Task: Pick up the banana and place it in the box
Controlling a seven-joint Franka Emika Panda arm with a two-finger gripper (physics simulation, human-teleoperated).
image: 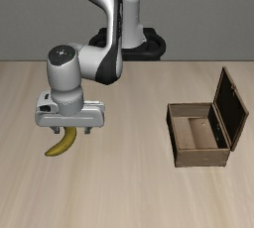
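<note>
A yellow banana lies at the exterior view's left, its upper end caught between the two grey fingers of my gripper, which is shut on it. The curved lower end points down and to the left, resting on the wooden table. The brown wooden box stands at the exterior view's right with its lid swung up and back, and its inside holds nothing. The gripper is well to the left of the box.
The robot's dark base stands at the far edge of the table, behind the arm. Light wood tabletop stretches between the gripper and the box.
</note>
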